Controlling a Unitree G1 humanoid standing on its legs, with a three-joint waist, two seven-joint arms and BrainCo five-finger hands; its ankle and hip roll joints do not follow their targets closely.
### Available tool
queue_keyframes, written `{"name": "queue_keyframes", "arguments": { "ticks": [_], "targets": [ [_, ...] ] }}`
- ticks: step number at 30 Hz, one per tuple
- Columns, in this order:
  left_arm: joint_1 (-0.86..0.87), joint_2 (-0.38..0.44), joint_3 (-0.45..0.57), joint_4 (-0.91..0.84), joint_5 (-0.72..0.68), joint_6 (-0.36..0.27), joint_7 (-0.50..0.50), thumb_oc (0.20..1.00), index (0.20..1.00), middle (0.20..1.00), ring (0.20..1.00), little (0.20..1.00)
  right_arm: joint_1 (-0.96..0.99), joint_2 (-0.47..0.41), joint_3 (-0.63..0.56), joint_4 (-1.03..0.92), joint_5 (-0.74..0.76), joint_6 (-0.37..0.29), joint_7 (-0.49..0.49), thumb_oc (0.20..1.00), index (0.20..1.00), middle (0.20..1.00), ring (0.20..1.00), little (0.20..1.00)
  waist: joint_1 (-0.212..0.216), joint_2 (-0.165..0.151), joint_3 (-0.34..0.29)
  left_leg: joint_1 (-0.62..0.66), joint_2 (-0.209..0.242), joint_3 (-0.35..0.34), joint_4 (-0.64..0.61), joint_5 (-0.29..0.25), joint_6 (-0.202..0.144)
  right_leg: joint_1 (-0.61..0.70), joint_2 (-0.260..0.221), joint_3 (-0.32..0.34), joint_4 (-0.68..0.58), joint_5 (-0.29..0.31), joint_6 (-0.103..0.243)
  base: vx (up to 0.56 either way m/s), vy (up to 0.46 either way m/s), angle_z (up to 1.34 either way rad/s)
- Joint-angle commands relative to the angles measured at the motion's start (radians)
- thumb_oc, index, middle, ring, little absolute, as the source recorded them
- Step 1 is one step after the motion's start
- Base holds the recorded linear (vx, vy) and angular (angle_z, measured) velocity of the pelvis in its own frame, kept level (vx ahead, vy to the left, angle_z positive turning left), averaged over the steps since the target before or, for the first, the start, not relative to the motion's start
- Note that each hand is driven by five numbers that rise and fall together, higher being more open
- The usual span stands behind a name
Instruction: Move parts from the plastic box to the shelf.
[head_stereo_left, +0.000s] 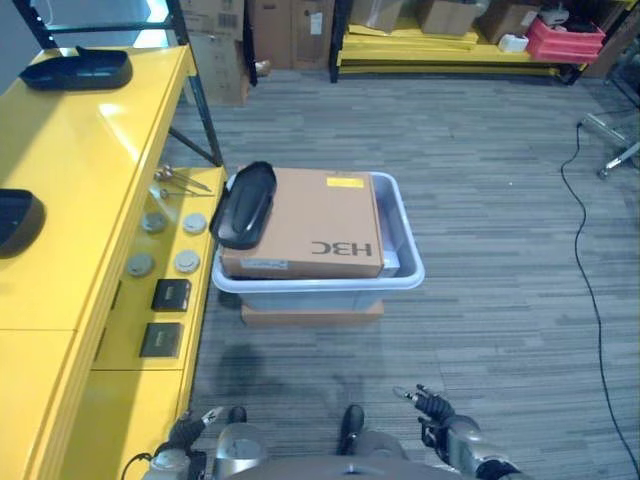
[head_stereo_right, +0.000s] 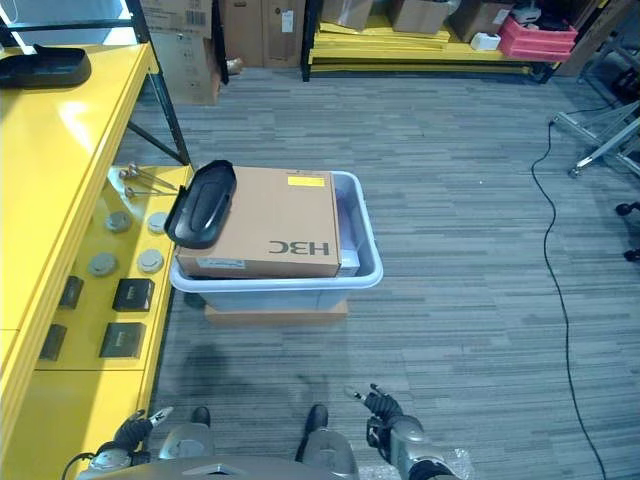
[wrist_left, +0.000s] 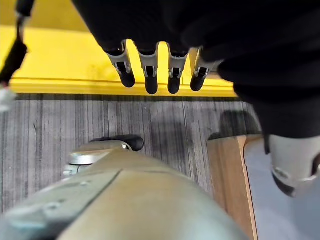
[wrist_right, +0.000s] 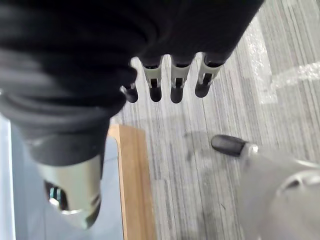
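The yellow shelf (head_stereo_left: 80, 190) occupies the left side of the frame, running from the upper left corner down to the lower left. Its lower yellow ledge (head_stereo_left: 160, 290) carries round grey discs (head_stereo_left: 187, 262), four dark square blocks (head_stereo_left: 171, 294) and a pair of metal pins (head_stereo_left: 180, 178). On the shelf's top surface, one black moulded part (head_stereo_left: 78, 70) lies in the upper left corner, and a second black part (head_stereo_left: 15, 222) shows at the left edge, partly cut off by the frame. The pale grey plastic box (head_stereo_left: 405, 262) stands on the grey striped floor (head_stereo_left: 480, 200) at centre frame, just beside the shelf's ledge, resting on a flat brown board (head_stereo_left: 312, 314) that protrudes below its near wall. A brown cardboard box (head_stereo_left: 310, 222) lies flat inside the plastic box and covers most of its opening. A black elongated moulded part (head_stereo_left: 245, 203) rests tilted on the left edge of the cardboard box, overhanging the plastic box's left rim. At the top of the frame stand stacked cartons (head_stereo_left: 270, 30), a low yellow rack (head_stereo_left: 440, 45) and a red crate (head_stereo_left: 565, 38). The left hand (head_stereo_left: 190, 430) shows at the bottom edge, lower left, fingers (wrist_left: 150, 75) straight and released, holding nothing. The right hand (head_stereo_left: 435, 410) shows at the bottom edge, lower right, fingers (wrist_right: 177, 80) likewise extended and empty.
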Motion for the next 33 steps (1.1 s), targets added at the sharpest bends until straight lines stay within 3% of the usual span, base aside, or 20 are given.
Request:
{"name": "queue_keyframes", "arguments": {
  "ticks": [1, 4, 6, 7, 9, 13, 14, 15, 16, 17, 21, 22, 26, 29, 33],
  "targets": [
    [-0.031, 0.052, -0.010, -0.010, -0.006, -0.035, 0.027, 1.000, 1.000, 1.000, 1.000, 1.000, 0.019, -0.001, -0.006, 0.007, 0.040, -0.020, -0.006, 1.000, 1.000, 1.000, 1.000, 1.000, 0.007, 0.000, -0.014, -0.007, -0.018, 0.009, 0.039, -0.071, 0.020, -0.071, -0.065, 0.049, 0.008, 0.058, 0.053, 0.08, -0.131, 0.05],
    [-0.025, 0.045, -0.009, -0.021, 0.007, -0.041, 0.021, 1.000, 1.000, 1.000, 1.000, 1.000, 0.011, -0.012, 0.003, -0.021, 0.060, -0.036, -0.031, 1.000, 1.000, 1.000, 1.000, 1.000, 0.018, 0.008, -0.005, -0.049, -0.024, -0.020, 0.101, -0.034, 0.008, -0.047, -0.051, 0.044, -0.015, 0.052, 0.033, 0.06, -0.068, 0.02],
    [-0.023, 0.044, -0.021, -0.041, 0.002, -0.041, 0.020, 1.000, 1.000, 1.000, 1.000, 1.000, -0.008, -0.026, 0.009, -0.054, 0.078, -0.052, -0.071, 1.000, 1.000, 1.000, 1.000, 1.000, 0.031, 0.025, 0.010, -0.084, -0.059, -0.035, 0.054, -0.022, 0.012, -0.052, -0.048, 0.041, -0.014, 0.049, 0.035, -0.01, 0.064, 0.05],
    [-0.024, 0.043, -0.027, -0.046, 0.011, -0.044, 0.017, 1.000, 1.000, 1.000, 1.000, 1.000, -0.014, -0.034, 0.010, -0.068, 0.100, -0.061, -0.094, 1.000, 1.000, 1.000, 1.000, 1.000, 0.037, 0.038, 0.018, -0.101, -0.069, -0.038, 0.023, 0.009, 0.004, -0.050, -0.047, 0.035, -0.018, 0.049, 0.038, -0.01, 0.097, 0.15],
    [-0.017, 0.047, -0.035, -0.062, 0.030, -0.037, 0.002, 1.000, 1.000, 1.000, 1.000, 1.000, -0.028, -0.056, -0.017, -0.116, 0.110, -0.065, -0.141, 1.000, 1.000, 1.000, 1.000, 1.000, 0.037, 0.056, 0.036, -0.137, -0.073, -0.025, 0.012, 0.042, -0.004, -0.041, -0.058, 0.027, -0.013, 0.035, 0.039, 0.05, 0.157, 0.38],
    [0.006, 0.064, -0.059, -0.074, 0.011, -0.040, 0.008, 1.000, 1.000, 1.000, 1.000, 1.000, -0.101, -0.098, 0.000, -0.307, 0.126, -0.097, -0.182, 1.000, 1.000, 1.000, 1.000, 1.000, 0.058, 0.066, 0.056, -0.181, -0.115, -0.081, 0.030, 0.016, 0.014, -0.095, -0.079, 0.047, 0.022, 0.032, 0.044, 0.01, 0.173, 0.08],
    [0.009, 0.067, -0.058, -0.074, 0.009, -0.042, 0.008, 1.000, 1.000, 1.000, 1.000, 1.000, -0.110, -0.102, 0.001, -0.336, 0.124, -0.114, -0.188, 1.000, 1.000, 1.000, 1.000, 1.000, 0.059, 0.067, 0.059, -0.186, -0.116, -0.081, 0.031, 0.015, 0.015, -0.102, -0.081, 0.047, 0.024, 0.034, 0.045, -0.07, 0.129, -0.36],
    [0.009, 0.069, -0.060, -0.064, -0.001, -0.059, 0.009, 1.000, 1.000, 1.000, 1.000, 1.000, -0.151, -0.117, -0.003, -0.430, 0.116, -0.175, -0.209, 1.000, 1.000, 1.000, 1.000, 1.000, 0.061, 0.069, 0.072, -0.194, -0.121, -0.077, 0.027, 0.015, 0.018, -0.118, -0.087, 0.046, 0.024, 0.042, 0.051, -0.07, 0.128, -0.23],
    [0.011, 0.068, -0.062, -0.059, -0.010, -0.074, 0.011, 1.000, 1.000, 1.000, 1.000, 1.000, -0.186, -0.127, -0.006, -0.487, 0.093, -0.182, -0.230, 1.000, 1.000, 1.000, 1.000, 1.000, 0.062, 0.071, 0.079, -0.199, -0.127, -0.080, 0.023, 0.013, 0.021, -0.129, -0.090, 0.050, 0.025, 0.045, 0.053, -0.08, 0.189, -0.13],
    [0.012, 0.067, -0.052, -0.052, -0.025, -0.090, 0.002, 1.000, 1.000, 1.000, 1.000, 1.000, -0.240, -0.146, -0.023, -0.586, 0.073, -0.152, -0.280, 1.000, 1.000, 1.000, 1.000, 1.000, 0.062, 0.074, 0.088, -0.202, -0.134, -0.078, 0.013, 0.014, 0.024, -0.140, -0.094, 0.052, 0.023, 0.050, 0.058, -0.05, 0.191, -0.07],
    [0.024, 0.060, -0.051, -0.053, -0.064, -0.124, -0.024, 1.000, 1.000, 1.000, 1.000, 1.000, -0.391, -0.204, -0.084, -0.671, 0.009, -0.137, -0.395, 1.000, 1.000, 1.000, 1.000, 1.000, 0.075, 0.087, 0.099, -0.206, -0.143, -0.075, -0.008, 0.013, 0.027, -0.145, -0.104, 0.049, 0.007, 0.056, 0.066, 0.00, 0.144, 0.04],
    [0.031, 0.059, -0.047, -0.058, -0.063, -0.125, -0.030, 1.000, 1.000, 1.000, 1.000, 1.000, -0.422, -0.221, -0.108, -0.689, -0.007, -0.144, -0.418, 1.000, 1.000, 1.000, 1.000, 1.000, 0.083, 0.089, 0.100, -0.207, -0.144, -0.075, -0.012, 0.014, 0.026, -0.141, -0.106, 0.045, 0.000, 0.057, 0.068, 0.02, 0.125, -0.03],
    [0.039, 0.061, -0.041, -0.054, -0.067, -0.116, -0.049, 1.000, 1.000, 1.000, 1.000, 1.000, -0.520, -0.274, -0.140, -0.766, -0.087, -0.067, -0.485, 1.000, 1.000, 1.000, 1.000, 1.000, 0.105, 0.093, 0.098, -0.208, -0.150, -0.078, -0.023, 0.016, 0.024, -0.129, -0.114, 0.031, -0.013, 0.056, 0.074, 0.04, 0.107, 0.01],
    [0.054, 0.070, -0.031, -0.050, -0.061, -0.104, -0.065, 1.000, 1.000, 1.000, 1.000, 1.000, -0.584, -0.328, -0.123, -0.723, -0.121, 0.043, -0.495, 1.000, 1.000, 1.000, 1.000, 1.000, 0.141, 0.094, 0.091, -0.205, -0.158, -0.089, -0.032, 0.020, 0.024, -0.106, -0.125, 0.003, -0.024, 0.055, 0.078, 0.05, 0.107, 0.12],
    [0.058, 0.073, -0.046, -0.036, -0.061, -0.116, -0.073, 1.000, 1.000, 1.000, 1.000, 1.000, -0.629, -0.342, -0.098, -0.598, -0.120, 0.063, -0.504, 1.000, 1.000, 1.000, 1.000, 1.000, 0.169, 0.097, 0.089, -0.208, -0.163, -0.098, -0.031, 0.022, 0.025, -0.096, -0.137, -0.019, -0.024, 0.054, 0.081, 0.01, 0.077, 0.13]
  ]
}}
